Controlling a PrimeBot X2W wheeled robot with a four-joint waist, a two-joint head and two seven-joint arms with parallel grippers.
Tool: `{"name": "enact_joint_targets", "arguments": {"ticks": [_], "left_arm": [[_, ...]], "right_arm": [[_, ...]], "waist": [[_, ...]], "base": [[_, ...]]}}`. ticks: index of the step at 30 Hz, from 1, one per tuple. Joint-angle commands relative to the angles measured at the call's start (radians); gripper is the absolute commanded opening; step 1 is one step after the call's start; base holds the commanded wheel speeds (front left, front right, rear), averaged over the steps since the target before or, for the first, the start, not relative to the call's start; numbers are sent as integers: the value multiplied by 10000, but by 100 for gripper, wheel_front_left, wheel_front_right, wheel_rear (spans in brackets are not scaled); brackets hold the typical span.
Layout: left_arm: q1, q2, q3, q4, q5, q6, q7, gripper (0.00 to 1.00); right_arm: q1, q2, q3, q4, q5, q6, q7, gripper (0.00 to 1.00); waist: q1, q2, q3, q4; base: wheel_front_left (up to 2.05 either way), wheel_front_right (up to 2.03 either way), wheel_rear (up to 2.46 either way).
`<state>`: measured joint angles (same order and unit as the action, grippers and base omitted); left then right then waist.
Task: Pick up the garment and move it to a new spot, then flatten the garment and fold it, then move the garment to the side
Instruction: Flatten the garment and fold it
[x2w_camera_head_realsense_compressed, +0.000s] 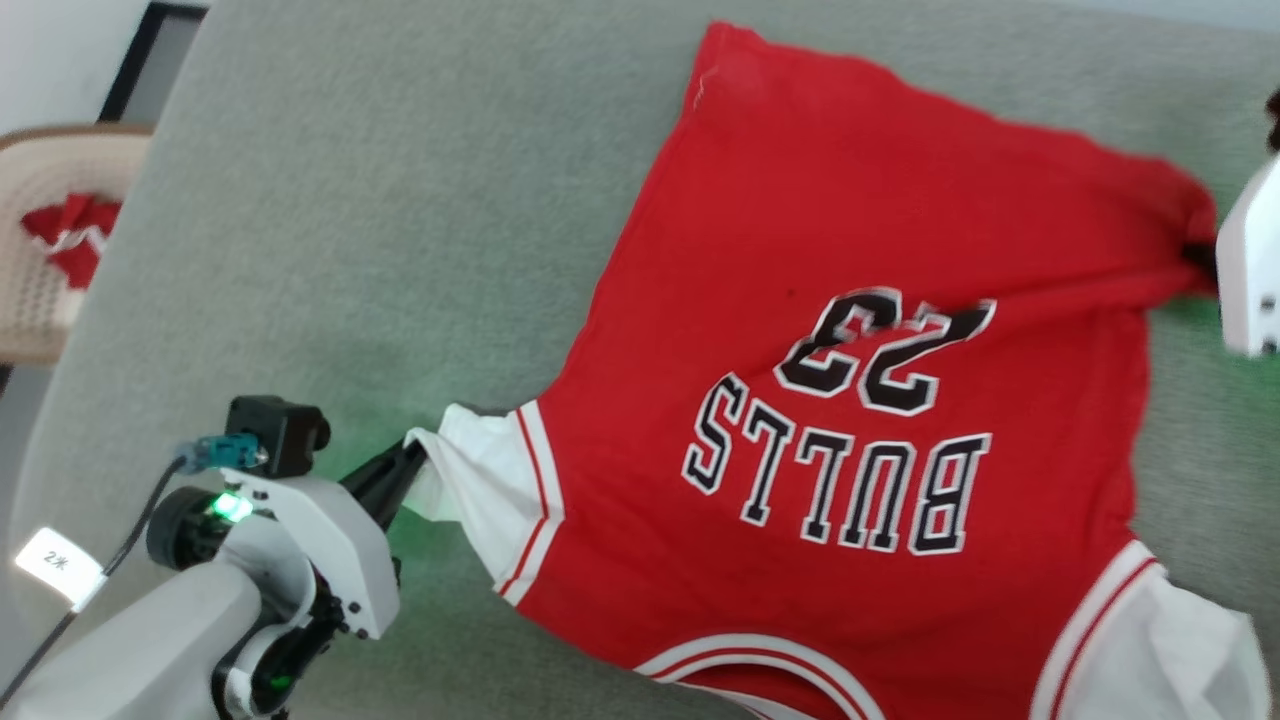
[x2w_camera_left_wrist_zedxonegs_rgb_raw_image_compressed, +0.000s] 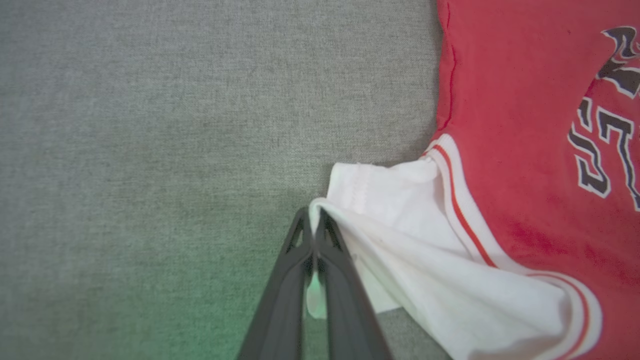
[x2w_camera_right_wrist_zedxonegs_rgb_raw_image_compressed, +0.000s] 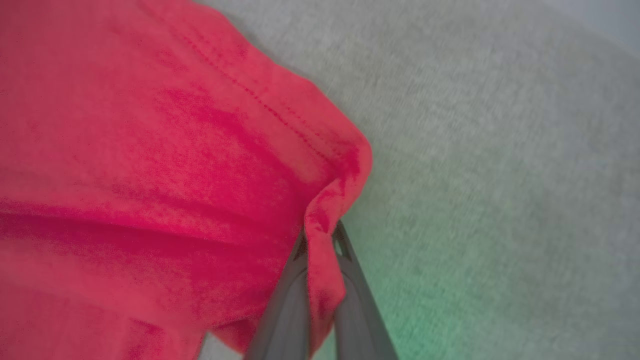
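Nearest in the head view, the pale left forearm (x2w_camera_head_realsense_compressed: 150, 620) is seen at the lower left, with a green light lit at its wrist and a white label (x2w_camera_head_realsense_compressed: 55, 565) hung on its cable. The left end effector (x2w_camera_head_realsense_compressed: 412, 458) is closed on the garment (x2w_camera_head_realsense_compressed: 800, 200). In the left wrist view its two dark fingers (x2w_camera_left_wrist_zedxonegs_rgb_raw_image_compressed: 285, 280) are pressed together, and a fold of the white sleeve (x2w_camera_left_wrist_zedxonegs_rgb_raw_image_compressed: 400, 210) is pinched between them near the tips. That sleeve is drawn out to the left over the grey bench (x2w_camera_head_realsense_compressed: 400, 200).

The garment is spread on the bench right of centre, lettered side up, with the striped neckline trim (x2w_camera_head_realsense_compressed: 740, 655) nearest the robot and cut off by the lower edge of the view. A second white sleeve (x2w_camera_head_realsense_compressed: 1160, 640) lies at the lower right. Beyond the neckline, "BULLS" (x2w_camera_head_realsense_compressed: 840, 480) and then "23" (x2w_camera_head_realsense_compressed: 885, 345) are read upside down. Past these the plain red cloth runs to the hem at the far side.

At the right edge of the head view, the right end effector (x2w_camera_head_realsense_compressed: 1195, 255) is closed on the garment's far right corner. In the right wrist view the stitched hem (x2w_camera_right_wrist_zedxonegs_rgb_raw_image_compressed: 260, 100) is seen running down into the fingers (x2w_camera_right_wrist_zedxonegs_rgb_raw_image_compressed: 280, 310), with bunched red cloth clamped between them. Creases are pulled from this corner across the number.

Farthest, at the left beyond the bench, a pale woven seat (x2w_camera_head_realsense_compressed: 40, 300) is seen with red and white cloth (x2w_camera_head_realsense_compressed: 70, 235) on it.
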<state>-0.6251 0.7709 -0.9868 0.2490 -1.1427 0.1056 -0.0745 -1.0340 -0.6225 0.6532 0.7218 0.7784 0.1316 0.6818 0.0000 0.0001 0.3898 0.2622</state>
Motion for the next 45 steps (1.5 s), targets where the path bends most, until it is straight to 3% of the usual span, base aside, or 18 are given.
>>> {"name": "enact_joint_targets", "arguments": {"ticks": [1,10,16,19,26,27,28,29,30,35,45], "left_arm": [[161,125,35,-52,-28,91,12,0],[411,670,38,-561,-112,304,174,0],[592,904,17,-823,-182,433,259,0],[627,982,32,-912,-196,491,267,0],[728,934,-10,-959,-245,475,263,0],[730,916,-20,-941,-234,457,264,0],[730,897,-30,-916,-238,435,271,0],[729,876,-39,-894,-242,416,278,0],[721,853,-54,-882,-234,387,289,0],[713,814,-86,-817,-228,342,300,0],[560,672,-177,-958,-103,374,356,0]], "right_arm": [[664,-183,128,-294,186,-19,48,0],[3478,-1196,-207,-3185,1180,-17,285,0],[5777,-1493,-1187,-4575,1415,-19,424,0],[6854,-1456,-1776,-5130,1260,-19,489,0],[8399,-351,-3165,-5314,495,-19,295,0],[8506,-179,-3275,-5207,337,-19,282,3],[8623,-17,-3355,-5091,163,-19,304,17],[8692,173,-3471,-4994,13,-19,280,46],[8707,332,-3587,-4918,-127,-19,267,100],[8734,653,-4127,-5306,-482,-28,441,100],[8311,753,-5667,-8109,-1259,-17,449,100]], "waist": [[0,-1,-549,-577],[0,-1,-1295,-1514],[0,-1,-1576,-1978],[0,-1,-1656,-2118],[0,-1,-1725,-2267],[0,-1,-1734,-2272],[0,-1,-1745,-2271],[0,-1,-1757,-2268],[0,-1,-1767,-2261],[0,-1,-1809,-2228],[0,-1,-1762,-1854]], "base": [[0,0,0],[0,0,0],[0,0,0],[0,0,0],[0,0,0],[0,0,0],[0,0,0],[0,0,0],[0,0,0],[0,0,0],[0,0,0]]}}
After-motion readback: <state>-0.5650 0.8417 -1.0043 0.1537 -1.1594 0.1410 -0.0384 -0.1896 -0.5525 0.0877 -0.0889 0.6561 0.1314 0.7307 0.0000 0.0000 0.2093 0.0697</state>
